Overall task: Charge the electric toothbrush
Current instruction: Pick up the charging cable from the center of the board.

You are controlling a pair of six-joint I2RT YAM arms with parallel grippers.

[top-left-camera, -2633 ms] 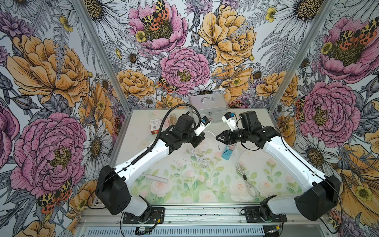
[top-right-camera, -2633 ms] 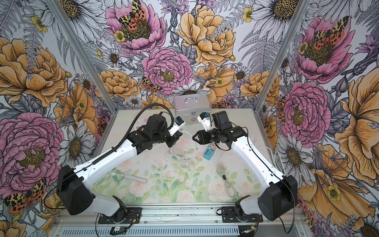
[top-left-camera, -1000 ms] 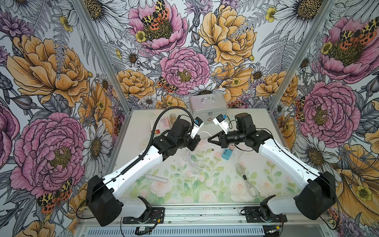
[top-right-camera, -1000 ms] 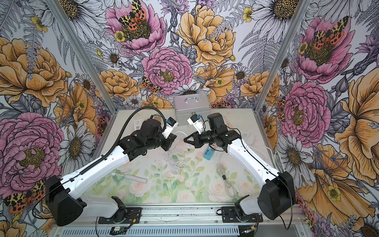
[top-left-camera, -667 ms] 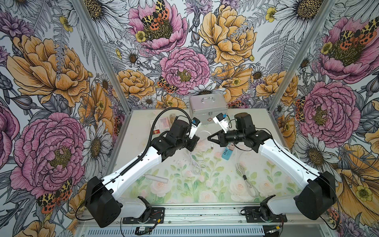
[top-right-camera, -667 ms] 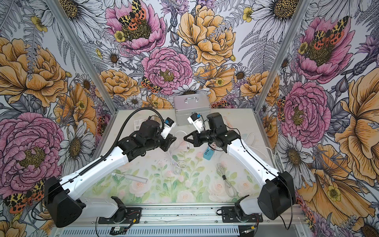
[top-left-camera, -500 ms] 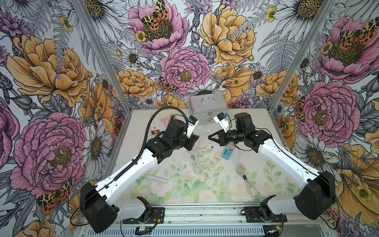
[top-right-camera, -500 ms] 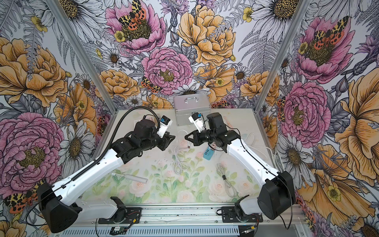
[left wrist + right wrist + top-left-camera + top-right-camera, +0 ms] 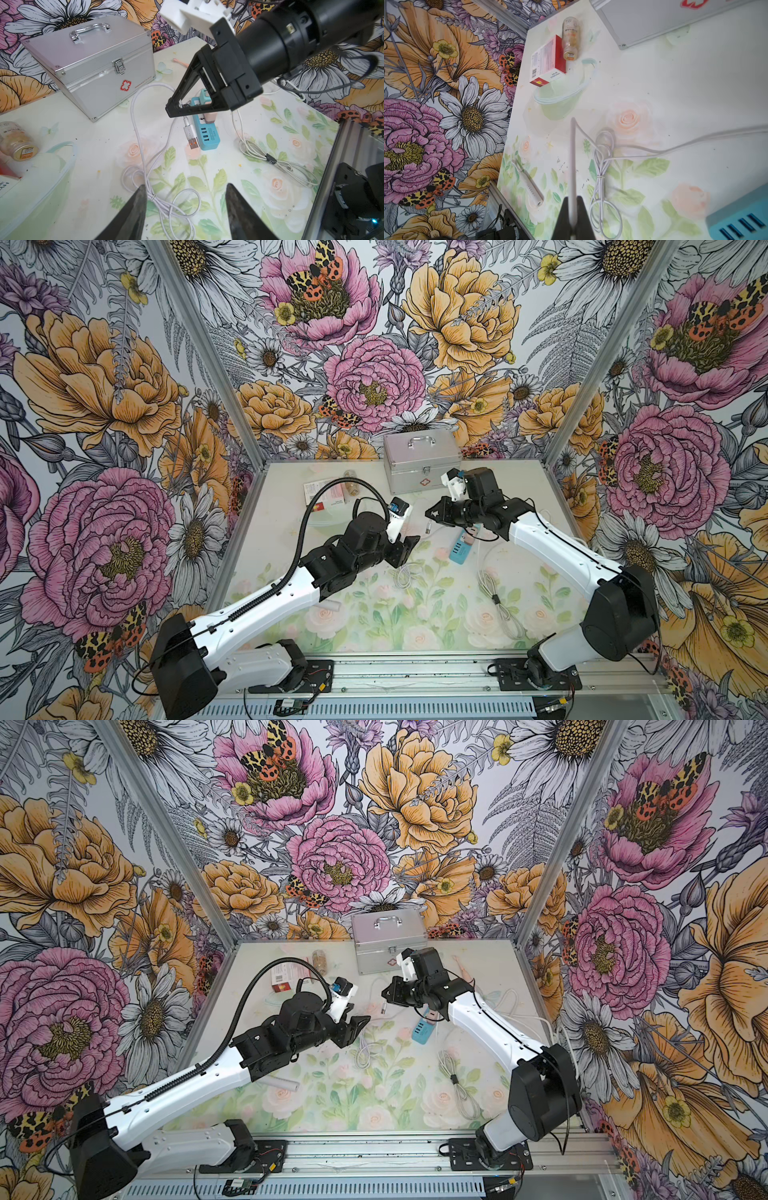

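Right gripper [image 9: 429, 514], arm extended toward table centre, clamps the white charging cable [image 9: 135, 116] just above its USB plug [image 9: 192, 141]. Left gripper [image 9: 409, 549] hovers nearby, jaws apart and empty.

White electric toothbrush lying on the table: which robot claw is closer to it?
Left. The left gripper hangs open beyond the white electric toothbrush, toward the table's middle; the right gripper, shut on a white USB cable, is farther back.

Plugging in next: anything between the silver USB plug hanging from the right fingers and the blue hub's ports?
Nothing visible. The silver USB plug hangs beside the blue rectangular USB hub, its ports uncovered.
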